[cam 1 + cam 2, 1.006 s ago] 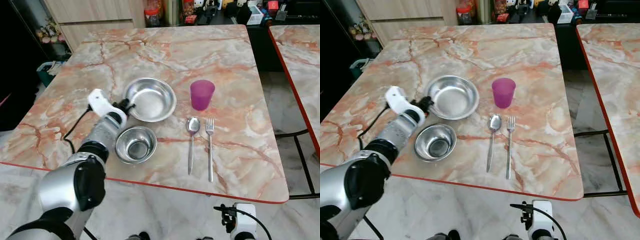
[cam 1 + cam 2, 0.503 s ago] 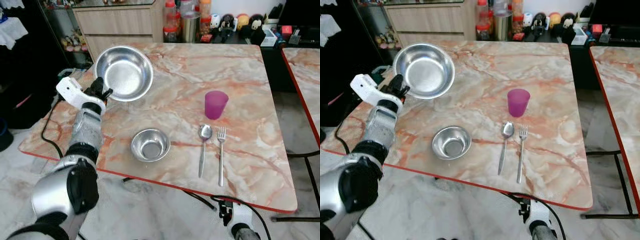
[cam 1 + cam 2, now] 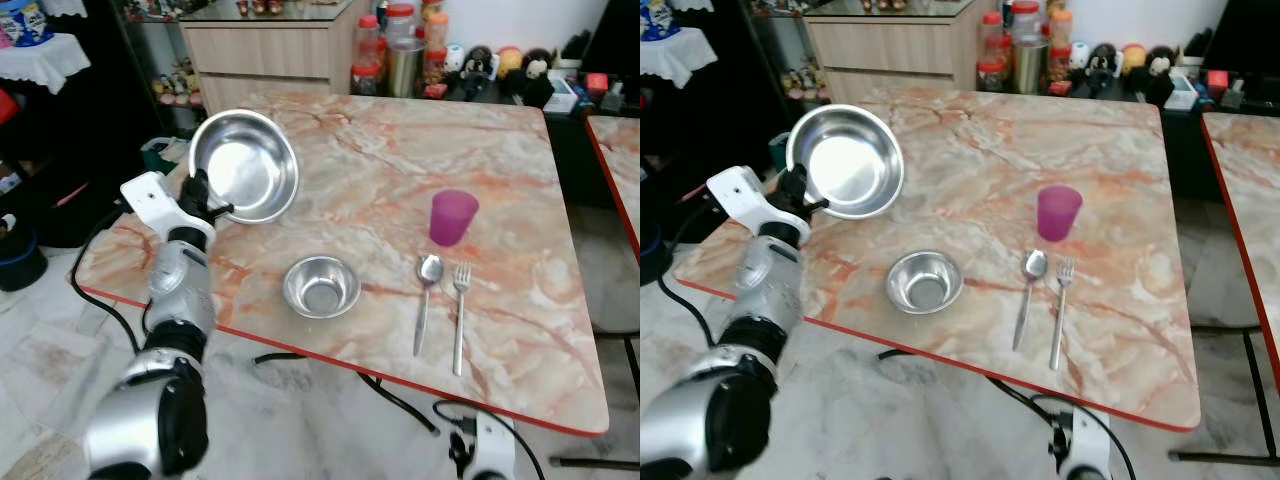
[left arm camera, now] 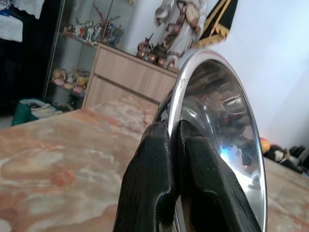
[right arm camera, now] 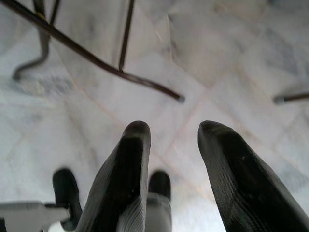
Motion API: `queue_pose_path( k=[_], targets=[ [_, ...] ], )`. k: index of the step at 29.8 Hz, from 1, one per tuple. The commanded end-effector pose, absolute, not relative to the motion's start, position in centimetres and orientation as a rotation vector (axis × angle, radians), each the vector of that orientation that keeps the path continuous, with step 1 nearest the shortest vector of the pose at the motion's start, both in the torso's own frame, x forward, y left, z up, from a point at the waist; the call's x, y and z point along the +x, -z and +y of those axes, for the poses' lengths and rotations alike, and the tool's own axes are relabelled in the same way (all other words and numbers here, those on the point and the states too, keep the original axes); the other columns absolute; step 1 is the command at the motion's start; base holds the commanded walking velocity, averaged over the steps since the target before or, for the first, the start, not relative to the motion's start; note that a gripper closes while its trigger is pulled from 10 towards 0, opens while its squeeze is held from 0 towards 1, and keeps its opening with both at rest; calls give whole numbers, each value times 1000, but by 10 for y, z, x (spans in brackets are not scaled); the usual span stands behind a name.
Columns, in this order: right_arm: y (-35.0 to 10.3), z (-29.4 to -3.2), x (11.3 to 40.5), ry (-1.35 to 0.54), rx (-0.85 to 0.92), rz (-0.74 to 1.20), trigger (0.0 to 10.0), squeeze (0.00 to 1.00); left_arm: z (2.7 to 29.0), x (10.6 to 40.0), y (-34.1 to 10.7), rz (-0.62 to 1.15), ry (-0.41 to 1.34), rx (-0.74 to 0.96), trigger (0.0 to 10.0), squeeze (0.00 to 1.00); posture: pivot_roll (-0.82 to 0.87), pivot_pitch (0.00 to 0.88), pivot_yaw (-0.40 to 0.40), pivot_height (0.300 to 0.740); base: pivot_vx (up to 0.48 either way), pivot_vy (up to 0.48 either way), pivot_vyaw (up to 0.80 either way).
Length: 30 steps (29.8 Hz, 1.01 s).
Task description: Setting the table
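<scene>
My left gripper point(image 3: 203, 199) is shut on the rim of the large steel bowl point(image 3: 244, 165) and holds it tilted in the air above the table's left part. The left wrist view has both black fingers point(image 4: 154, 188) pinching that rim point(image 4: 179, 96). A small steel bowl point(image 3: 321, 286) sits on the marble table point(image 3: 380, 150) near its front edge. To its right lie a spoon point(image 3: 426, 296) and a fork point(image 3: 459, 310) side by side, with a purple cup point(image 3: 453, 217) just behind them. My right gripper point(image 5: 169, 164) hangs open over the floor below the table.
A wooden cabinet point(image 3: 270, 50) stands behind the table, with jars and small figures point(image 3: 450, 65) along the back. A second marble table's edge point(image 3: 615, 150) is at the right. Dark shelving and a blue tub point(image 3: 15, 262) stand at the left. Metal table legs stand on the tiled floor.
The camera has pulled back, so the table sits farther away. The large bowl, lifted off the table a second ago, has come higher and leftward in my left gripper.
</scene>
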State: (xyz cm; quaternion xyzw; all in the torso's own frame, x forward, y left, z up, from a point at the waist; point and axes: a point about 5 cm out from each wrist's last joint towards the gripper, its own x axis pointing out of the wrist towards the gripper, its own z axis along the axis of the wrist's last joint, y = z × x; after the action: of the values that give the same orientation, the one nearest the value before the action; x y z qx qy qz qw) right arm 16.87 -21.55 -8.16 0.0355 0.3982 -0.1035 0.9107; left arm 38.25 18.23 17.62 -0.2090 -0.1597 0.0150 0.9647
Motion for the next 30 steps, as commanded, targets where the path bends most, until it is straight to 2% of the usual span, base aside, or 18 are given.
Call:
queue_pose_path(
  k=[1, 9, 24, 30],
  targets=[
    [82, -215, 168, 218, 77, 833, 10000, 0, 184, 383, -186, -362, -32, -391, 10000, 0, -40, 0, 57, 740, 0, 0, 0],
    [79, -206, 181, 178, 98, 820, 10000, 0, 179, 377, -189, -395, -43, -370, 10000, 0, -19, 0, 56, 740, 0, -210, 0],
    [82, -205, 177, 166, 87, 873, 10000, 0, 193, 373, -207, -473, -88, -417, 10000, 0, -8, 0, 41, 740, 0, -314, 0],
    [82, -205, 177, 163, 83, 871, 10000, 0, 192, 373, -214, -501, -86, -429, 10000, 0, -8, 0, 35, 740, 0, -314, -402]
  ],
)
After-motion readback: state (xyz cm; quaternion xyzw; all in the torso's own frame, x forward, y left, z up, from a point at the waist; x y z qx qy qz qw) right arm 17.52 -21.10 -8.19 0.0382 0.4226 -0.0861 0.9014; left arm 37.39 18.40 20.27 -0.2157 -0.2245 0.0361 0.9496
